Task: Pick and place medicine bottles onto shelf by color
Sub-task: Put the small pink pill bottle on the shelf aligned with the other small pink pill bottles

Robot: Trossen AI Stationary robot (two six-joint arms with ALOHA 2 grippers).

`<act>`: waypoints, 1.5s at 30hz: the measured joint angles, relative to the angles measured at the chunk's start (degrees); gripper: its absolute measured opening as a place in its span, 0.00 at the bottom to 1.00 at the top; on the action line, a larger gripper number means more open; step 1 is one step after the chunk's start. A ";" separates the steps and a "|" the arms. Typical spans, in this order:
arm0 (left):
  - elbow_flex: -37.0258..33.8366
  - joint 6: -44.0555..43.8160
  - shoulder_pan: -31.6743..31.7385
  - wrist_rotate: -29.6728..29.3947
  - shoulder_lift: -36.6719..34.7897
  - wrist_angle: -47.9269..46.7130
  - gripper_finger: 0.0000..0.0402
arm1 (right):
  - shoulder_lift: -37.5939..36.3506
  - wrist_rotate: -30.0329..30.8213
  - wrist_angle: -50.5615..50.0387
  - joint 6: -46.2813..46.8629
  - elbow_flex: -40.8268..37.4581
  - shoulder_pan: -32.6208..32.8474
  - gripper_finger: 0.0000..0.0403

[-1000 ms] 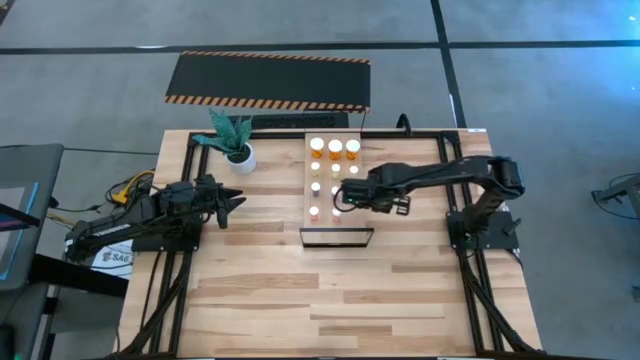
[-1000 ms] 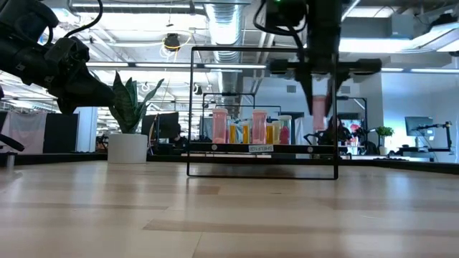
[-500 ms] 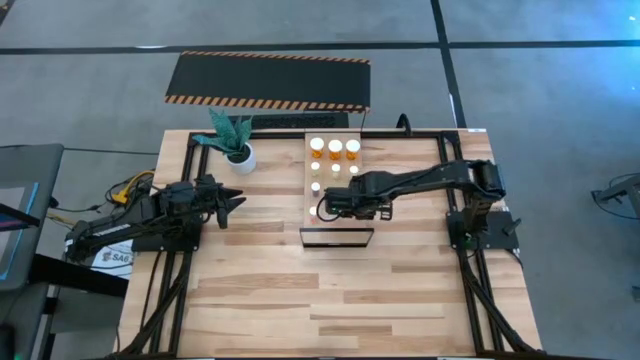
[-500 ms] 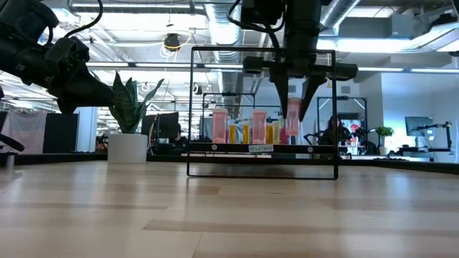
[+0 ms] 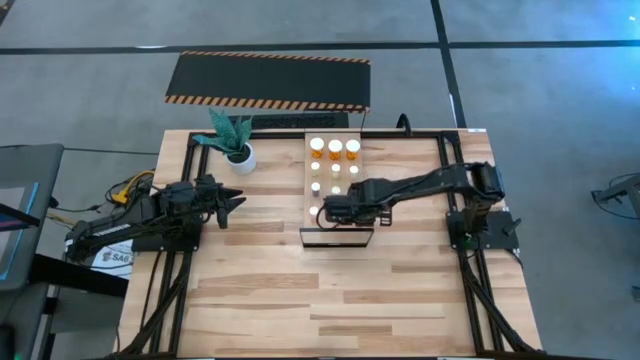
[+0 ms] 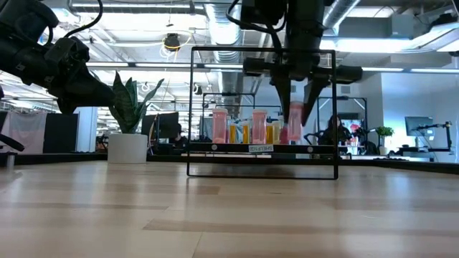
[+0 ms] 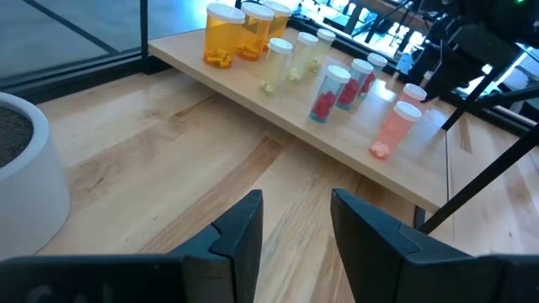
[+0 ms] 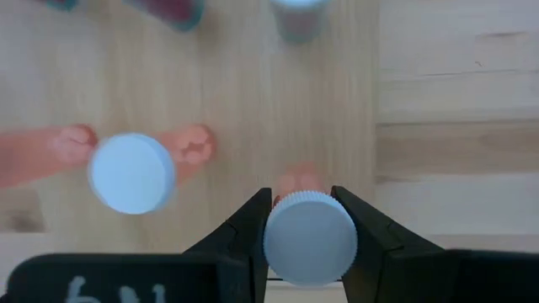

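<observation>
The pale wood shelf (image 5: pixel 345 170) lies at the table's far middle, with a dark frame (image 6: pixel 192 107) standing at its near end. Orange bottles (image 5: pixel 335 148) stand at its far end, with smaller yellowish (image 7: pixel 278 63), purple and pink ones nearer. My right gripper (image 5: pixel 326 211) is shut on a pink bottle (image 6: pixel 294 123) over the shelf's near end, beside a standing pink bottle (image 8: pixel 132 172). My left gripper (image 5: pixel 238 200) waits open and empty left of the shelf; it also shows in the left wrist view (image 7: pixel 295 219). My right gripper pinches the pink bottle between its two fingers (image 8: pixel 253 220) at its white cap (image 8: pixel 310 240). The fingers come from above, pointing down. The bottle hangs upright below them, its bottom (image 6: pixel 294 139) close over the shelf board; whether it touches, I cannot tell.
A white pot with a green plant (image 5: pixel 238 150) stands at the table's far left. A black mat with striped orange edges (image 5: pixel 268 80) lies beyond the far edge. The bare plank tabletop (image 5: pixel 330 290) stretches toward the near edge.
My right gripper has gone toward the table's left and near edges along the shelf, and down, carrying the pink bottle upright. It now hangs low over the shelf's near end, beside the standing pink bottle.
</observation>
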 joint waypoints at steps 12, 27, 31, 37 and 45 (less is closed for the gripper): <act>0.01 0.00 0.01 0.00 0.00 -0.02 0.32 | 0.02 0.63 0.68 0.10 -0.95 0.43 0.31; 0.01 0.00 -0.01 0.00 0.00 0.00 0.32 | 1.75 1.54 1.64 0.21 -0.91 0.74 0.31; -0.01 0.00 -0.01 -0.02 0.00 -0.02 0.32 | 1.75 1.57 1.68 0.19 -0.91 0.25 0.31; 0.00 0.00 -0.01 0.00 0.00 -0.02 0.32 | 1.75 1.64 2.34 0.08 -0.91 0.07 0.31; 0.00 0.00 -0.01 0.00 0.00 -0.01 0.32 | 1.77 1.64 2.68 0.00 -0.93 -0.07 0.33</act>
